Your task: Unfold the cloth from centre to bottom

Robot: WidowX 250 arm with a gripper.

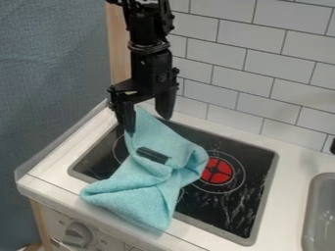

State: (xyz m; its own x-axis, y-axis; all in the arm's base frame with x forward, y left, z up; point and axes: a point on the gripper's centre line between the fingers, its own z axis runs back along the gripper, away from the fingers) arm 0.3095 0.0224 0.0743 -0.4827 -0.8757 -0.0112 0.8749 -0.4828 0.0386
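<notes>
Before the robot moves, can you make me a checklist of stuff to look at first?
1. Pincer open: ok, its two fingers are spread apart.
2. Cloth close to the pincer: ok, its top corner pokes up by the fingers.
3. Cloth spread flat: not ok, it's folded and bunched in the middle.
4. Cloth all on the cooktop: not ok, its lower end lies over onto the white counter.
5. What the dark strip in the cloth's middle is: cannot tell, maybe a thing on it, maybe a gap.

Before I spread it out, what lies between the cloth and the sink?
Past the cloth: black stovetop with a red burner, then white counter, in the camera view.
</notes>
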